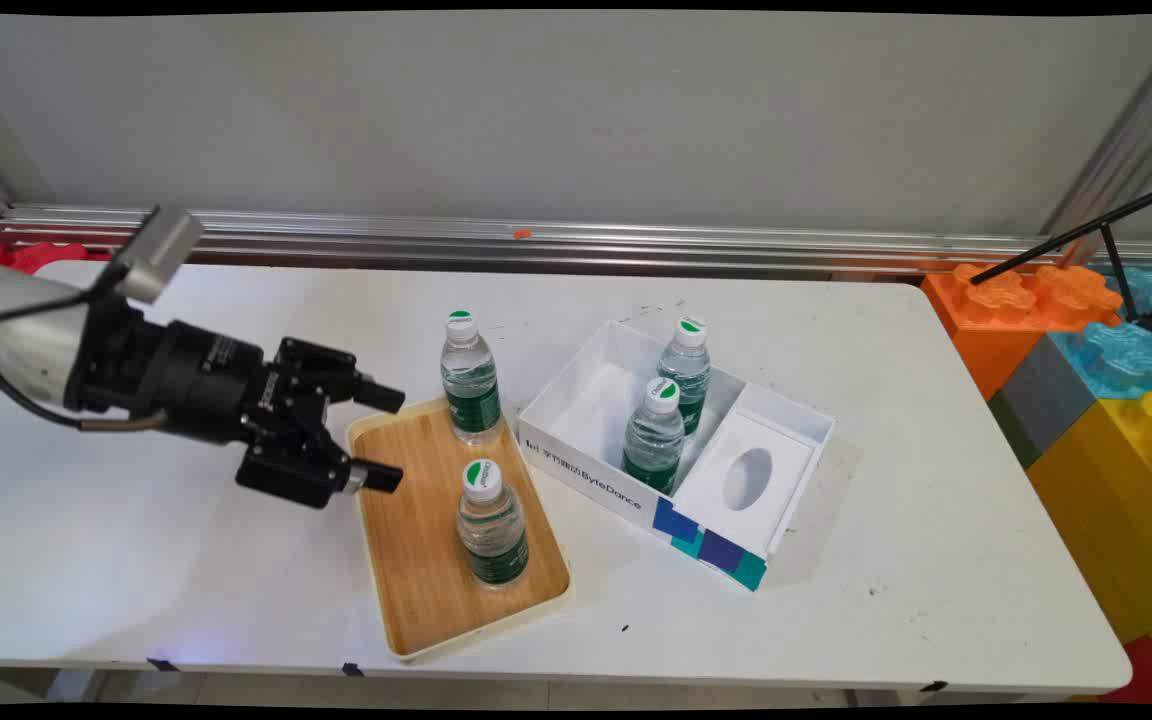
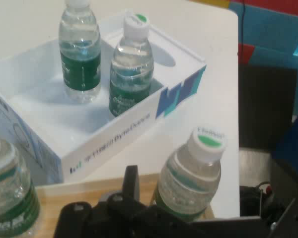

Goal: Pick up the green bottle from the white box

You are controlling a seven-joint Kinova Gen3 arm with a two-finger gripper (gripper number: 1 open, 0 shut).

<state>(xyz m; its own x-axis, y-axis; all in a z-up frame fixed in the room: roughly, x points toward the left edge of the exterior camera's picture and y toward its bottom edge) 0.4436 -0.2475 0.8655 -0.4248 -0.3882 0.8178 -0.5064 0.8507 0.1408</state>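
Gripper: I saw my gripper [image 1: 379, 435] spread wide and holding nothing, at the wooden tray's [image 1: 416, 560] left edge.
Nearest: two water bottles stood upright on the tray, far bottle [image 1: 469, 378] and near bottle [image 1: 491, 523].
Beyond: a white box [image 1: 576, 410] on the desk [image 1: 886, 560] held two more bottles [image 1: 669, 408].

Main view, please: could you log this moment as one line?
gripper: open, empty, at wooden tray left rim | tray: two water bottles | white box: two bottles
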